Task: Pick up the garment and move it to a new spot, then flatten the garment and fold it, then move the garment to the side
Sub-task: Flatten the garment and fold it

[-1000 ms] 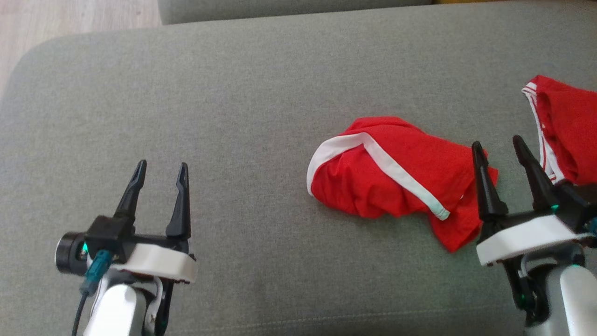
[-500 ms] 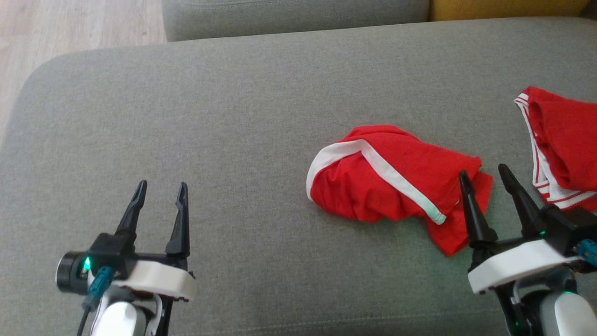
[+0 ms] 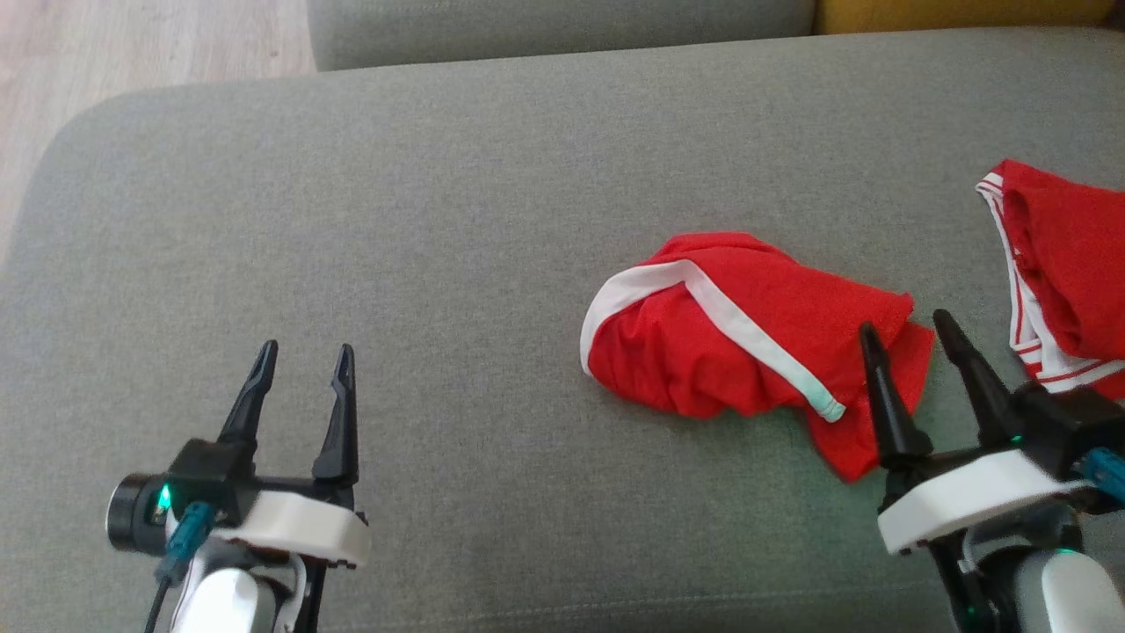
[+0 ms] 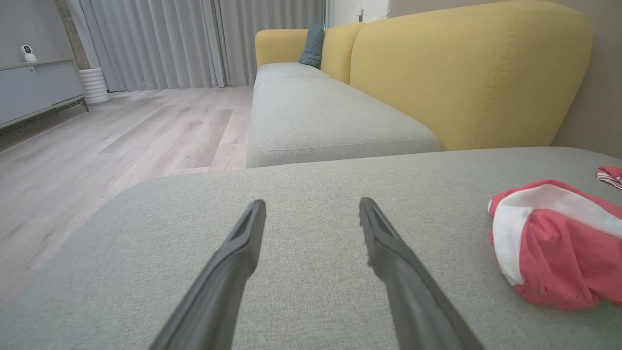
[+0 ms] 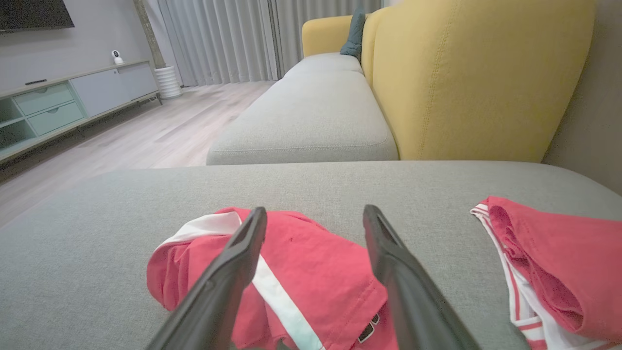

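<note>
- Fingers [image 3: 886,396] of the right gripper [image 3: 905,323] stand wide apart, empty, at the right end of the crumpled red white-trimmed garment [image 3: 729,343] on the grey fabric sofa cushion [image 3: 439,220].
- Its dark hem label [image 5: 367,333] is unreadable.
- Well left of that garment, the left gripper [image 3: 307,349] has its 2 fingers spread, empty.
- Another red striped garment [image 3: 1072,264] lies right of it.

On cushion [image 3: 439,220]: garment [image 3: 738,343] right of centre, 2nd garment [image 3: 1063,264] farther right; right pincer [image 3: 904,321] at garment's right end.
</note>
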Robot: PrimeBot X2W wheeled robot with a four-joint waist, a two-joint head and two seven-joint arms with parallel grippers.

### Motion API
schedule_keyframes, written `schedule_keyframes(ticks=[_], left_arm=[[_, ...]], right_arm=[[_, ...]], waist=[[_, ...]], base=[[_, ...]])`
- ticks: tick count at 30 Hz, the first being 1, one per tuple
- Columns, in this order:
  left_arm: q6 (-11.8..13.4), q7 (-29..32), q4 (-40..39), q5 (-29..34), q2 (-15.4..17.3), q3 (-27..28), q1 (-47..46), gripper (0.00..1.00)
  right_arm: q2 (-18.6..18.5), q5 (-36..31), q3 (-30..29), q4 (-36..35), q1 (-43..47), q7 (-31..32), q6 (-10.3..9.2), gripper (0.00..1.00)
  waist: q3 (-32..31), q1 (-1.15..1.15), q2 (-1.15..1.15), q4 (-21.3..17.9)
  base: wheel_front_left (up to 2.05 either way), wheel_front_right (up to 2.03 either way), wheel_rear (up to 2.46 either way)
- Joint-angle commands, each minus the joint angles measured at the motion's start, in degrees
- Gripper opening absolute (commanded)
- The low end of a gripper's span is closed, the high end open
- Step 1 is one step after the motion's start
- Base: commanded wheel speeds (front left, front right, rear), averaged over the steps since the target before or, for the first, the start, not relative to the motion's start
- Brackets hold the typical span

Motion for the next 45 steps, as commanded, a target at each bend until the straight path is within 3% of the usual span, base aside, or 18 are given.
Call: schedule_keyframes(ticks=[1,11,22,25,26,38,45], left_arm=[[0.4,-0.7,-2.2,-0.1,1.1,1.6,-2.4,1.00],[0.2,-0.7,-2.4,0.0,1.1,1.1,-4.6,1.00],[0.1,-0.7,-2.6,0.3,0.9,1.1,-6.4,1.00],[0.0,-0.7,-2.4,0.4,0.8,1.0,-6.7,1.00],[0.0,-0.7,-2.4,0.5,0.8,1.0,-6.8,1.00],[-0.2,-0.7,-2.6,0.8,0.3,1.1,-7.5,1.00],[-0.9,-0.7,-2.6,1.1,-0.2,0.7,-8.6,1.00]], right_arm=[[-0.6,0.3,1.9,-1.9,-1.5,0.6,-0.05,1.00],[-2.5,-0.2,6.7,5.9,-1.6,2.1,-0.05,1.00],[-3.0,-2.3,6.4,14.4,-5.6,0.6,-0.05,1.00],[-3.3,-2.4,6.4,16.3,-7.5,0.1,-0.05,0.07],[-3.5,-2.4,6.4,16.8,-8.1,-0.2,-0.05,0.00],[-7.1,-2.2,3.4,16.6,-15.6,-1.4,-0.05,0.00],[-11.2,-2.1,4.6,22.8,-23.5,-2.8,-0.05,0.02]], waist=[[0.4,0.00,0.00,0.1],[3.3,0.00,0.00,0.7],[6.0,0.00,0.00,0.6],[6.0,0.00,0.00,0.6],[6.0,0.00,0.00,0.6],[6.5,0.00,0.00,0.9],[7.8,0.00,0.00,2.3]], base=[[0.00,0.00,0.00],[0.00,0.00,0.00],[0.00,0.00,0.00],[0.00,0.00,0.00],[0.00,0.00,0.00],[0.00,0.00,0.00],[0.00,0.00,0.00]])
